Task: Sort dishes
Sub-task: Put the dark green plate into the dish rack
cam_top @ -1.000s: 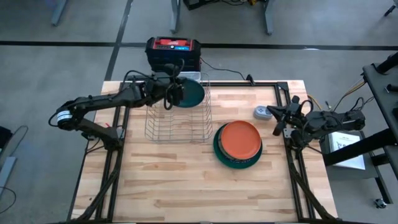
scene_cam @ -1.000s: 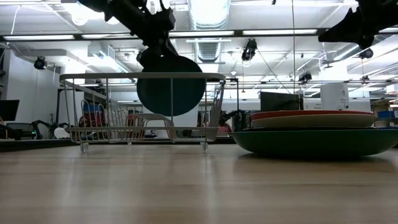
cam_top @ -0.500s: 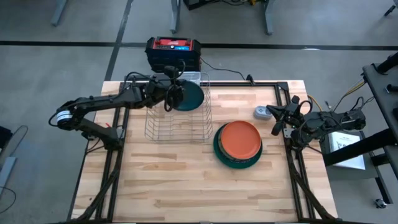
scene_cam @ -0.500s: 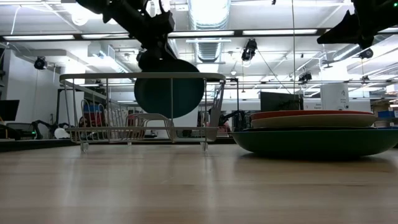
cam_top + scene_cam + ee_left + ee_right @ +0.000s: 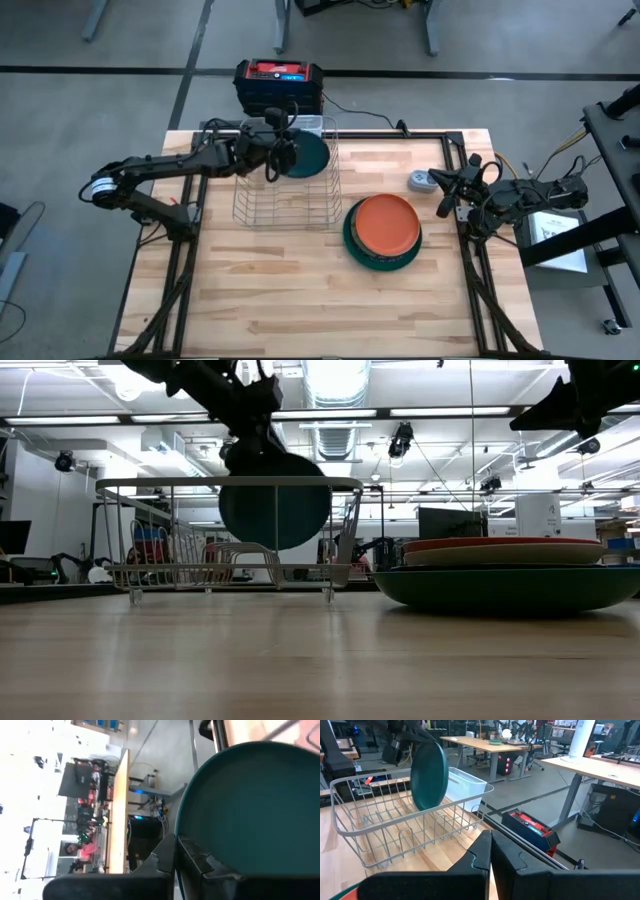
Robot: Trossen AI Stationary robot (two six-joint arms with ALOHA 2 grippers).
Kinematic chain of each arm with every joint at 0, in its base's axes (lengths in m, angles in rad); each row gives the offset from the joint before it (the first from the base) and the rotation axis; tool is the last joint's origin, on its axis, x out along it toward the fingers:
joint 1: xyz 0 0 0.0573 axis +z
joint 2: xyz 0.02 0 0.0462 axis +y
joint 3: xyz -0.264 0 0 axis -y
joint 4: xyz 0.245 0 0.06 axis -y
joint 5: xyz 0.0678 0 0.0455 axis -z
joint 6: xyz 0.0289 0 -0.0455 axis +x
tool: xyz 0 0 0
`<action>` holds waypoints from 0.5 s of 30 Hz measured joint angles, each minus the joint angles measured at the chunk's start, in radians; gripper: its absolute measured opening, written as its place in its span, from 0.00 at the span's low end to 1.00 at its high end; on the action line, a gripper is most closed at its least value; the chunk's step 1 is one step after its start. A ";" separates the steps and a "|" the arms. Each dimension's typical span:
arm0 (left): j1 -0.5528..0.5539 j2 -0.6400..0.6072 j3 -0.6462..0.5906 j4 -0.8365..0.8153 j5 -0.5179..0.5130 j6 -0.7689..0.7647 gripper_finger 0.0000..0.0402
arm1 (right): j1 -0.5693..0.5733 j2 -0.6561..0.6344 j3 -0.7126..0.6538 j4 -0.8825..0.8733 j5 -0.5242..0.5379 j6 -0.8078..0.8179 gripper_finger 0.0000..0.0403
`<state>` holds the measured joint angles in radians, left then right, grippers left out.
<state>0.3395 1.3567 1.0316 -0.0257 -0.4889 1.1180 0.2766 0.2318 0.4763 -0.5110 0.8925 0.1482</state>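
A dark teal plate [image 5: 307,156] stands on edge over the far part of the silver wire rack [image 5: 285,195], with my left gripper [image 5: 276,157] shut on it. In the low view the plate [image 5: 276,502] dips below the rack's top rim [image 5: 230,482]. The right wrist view shows the same plate [image 5: 428,775] above the rack's bottom wires. An orange plate [image 5: 386,222] tops a stack on a larger dark green dish [image 5: 378,258] at the table's right. My right gripper [image 5: 447,197] waits shut and empty at the right edge. My left gripper pinches the teal plate's rim [image 5: 178,832] between its two fingers [image 5: 196,857], one on each face. It comes from the table's left, slanting slightly down, and meets the rim at the plate's upper part [image 5: 250,458]. The plate hangs nearly upright, its lower part inside the rack.
A red and black box [image 5: 279,84] sits on the floor behind the table, and a white tub [image 5: 463,783] stands at the rack's far side. A small grey round device [image 5: 420,181] lies near the right edge. Bare wood spans the near half of the table [image 5: 300,300].
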 joint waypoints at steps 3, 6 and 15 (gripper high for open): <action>-0.007 0.000 0.004 0.030 -0.037 0.043 0.00 | 0.000 0.000 0.000 0.000 0.000 0.000 0.00; -0.006 0.000 -0.007 0.027 -0.050 0.056 0.00 | 0.000 0.000 0.000 0.000 0.000 0.000 0.00; -0.010 -0.002 -0.058 0.043 -0.057 0.018 0.00 | 0.000 0.000 0.000 0.000 0.000 0.000 0.00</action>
<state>0.3294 1.3548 0.9735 0.0177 -0.5456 1.1363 0.2768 0.2321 0.4763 -0.5110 0.8923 0.1480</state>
